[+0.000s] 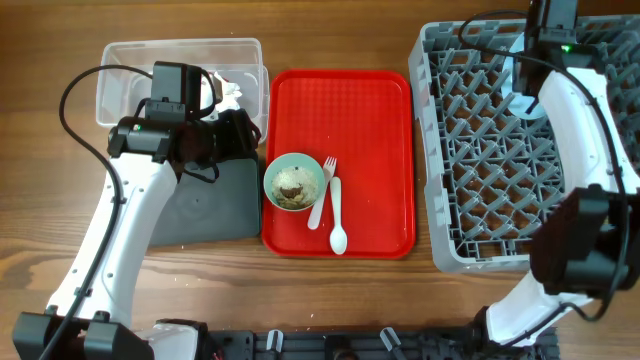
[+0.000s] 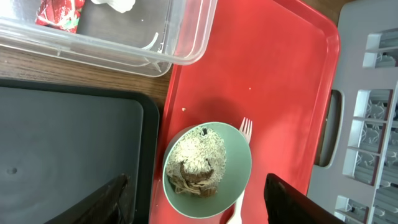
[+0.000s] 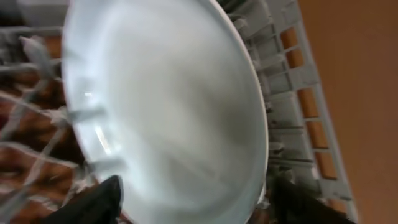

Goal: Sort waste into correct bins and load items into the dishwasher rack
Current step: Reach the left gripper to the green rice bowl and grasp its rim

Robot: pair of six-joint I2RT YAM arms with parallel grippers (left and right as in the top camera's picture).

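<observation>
1. Red plastic serving tray (image 1: 370,110) carries the pale green bowl (image 2: 207,168), which holds the food scraps (image 2: 196,167). The white fork (image 1: 322,195) and spoon (image 1: 337,212) lie just beside it, on the rack's side.
2. We see the left gripper (image 2: 196,185) hanging to the left of that bowl, jaws spread wide with nothing between them.
3. We find the red wrapper (image 2: 59,12) and tissue (image 2: 115,5) inside the clear tub (image 2: 186,37). The black tray (image 2: 62,143) sits next to it.
4. We see the right gripper (image 3: 198,186) at the far side of the dishwasher rack (image 1: 480,200), fingers set wide apart. The light blue plate (image 3: 168,106) stands on edge among the pegs; the blurred view shows no finger pressing it.
</observation>
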